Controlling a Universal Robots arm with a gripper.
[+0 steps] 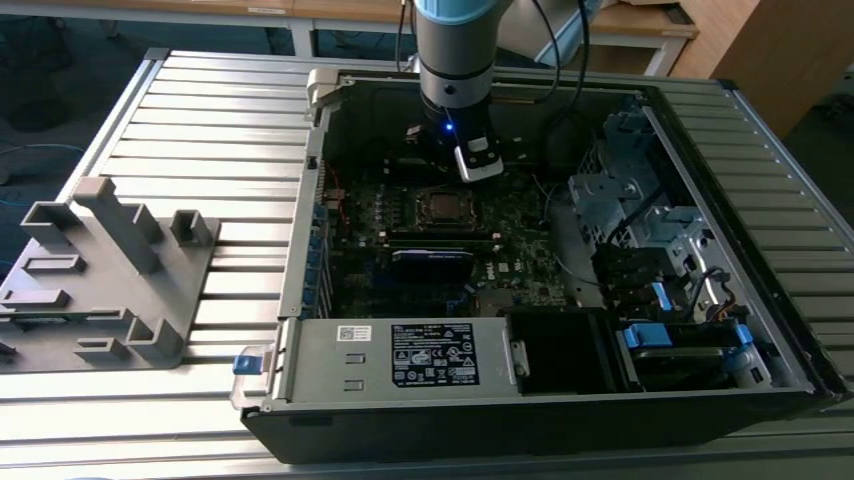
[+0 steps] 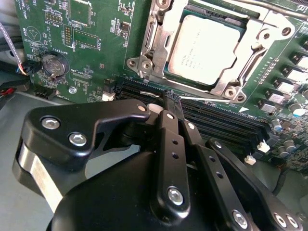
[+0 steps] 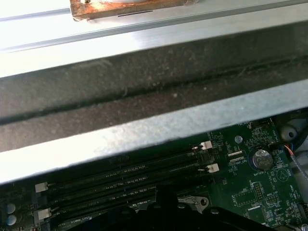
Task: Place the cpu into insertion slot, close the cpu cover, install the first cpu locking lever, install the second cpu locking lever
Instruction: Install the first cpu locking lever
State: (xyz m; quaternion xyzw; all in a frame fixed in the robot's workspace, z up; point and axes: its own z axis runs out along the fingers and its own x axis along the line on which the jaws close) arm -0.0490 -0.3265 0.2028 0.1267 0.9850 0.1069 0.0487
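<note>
I have the arm down inside the open black computer case (image 1: pixel 400 420), which lies on the ribbed aluminium table (image 1: pixel 200 110). A grey plastic fixture block (image 1: pixel 107 270) sits well apart from it, toward the exterior view's left.

In the second wrist view the small square chip with the dull grey metal top, the cpu (image 2: pixel 204 45), is seated in the insertion slot (image 1: pixel 441 205) of the dark green motherboard (image 2: pixel 96 62). The thin silvery cpu cover (image 2: pixel 250 62) lies flat around it, the chip showing through its window.

My black tool (image 2: pixel 172 98) has its fingers pressed together at the tip. It hangs just beside the socket's edge, over the long black memory slots (image 2: pixel 226 120). The tip is at the end of a thin silvery lever rod (image 2: pixel 211 97) running along that edge. I cannot tell whether the rod is actually pinched.

A round silver coin cell (image 2: pixel 52 65) sits further off on the board.
</note>
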